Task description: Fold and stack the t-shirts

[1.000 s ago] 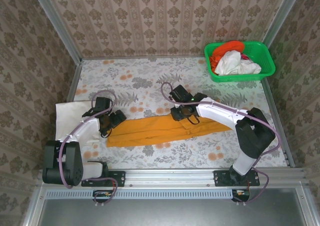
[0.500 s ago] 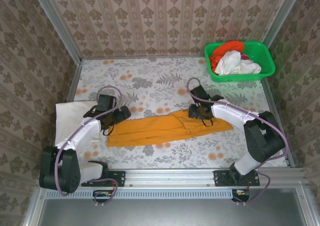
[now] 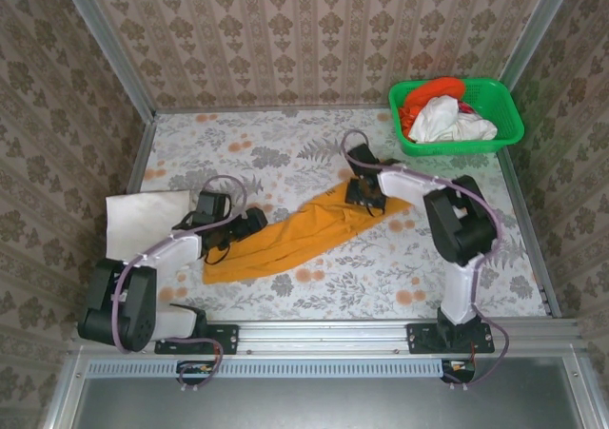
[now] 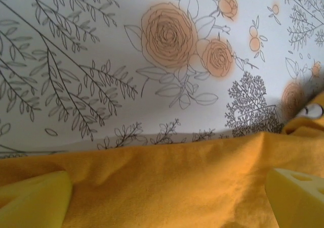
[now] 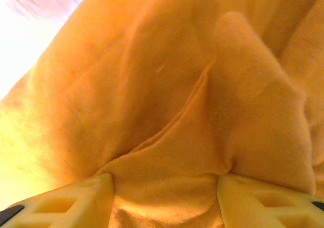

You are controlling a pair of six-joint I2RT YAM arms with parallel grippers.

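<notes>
Right gripper [image 5: 164, 185] part open on a fold of amber-orange t-shirt [image 5: 167, 101], left gripper [image 4: 167, 177] spread, shirt edge between its fingers [image 4: 35, 197]

Overhead looks down; wrist views close on orange t-shirt [image 3: 304, 234] (shared).

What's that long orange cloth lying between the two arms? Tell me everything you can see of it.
It is an amber-orange t-shirt of soft, matte fabric, folded into a long narrow band with creases. It lies slantwise on the flowered table. Its far right end is bunched under the right end effector. The left end effector sits at its left part, fingers apart with flat cloth between them.
</notes>
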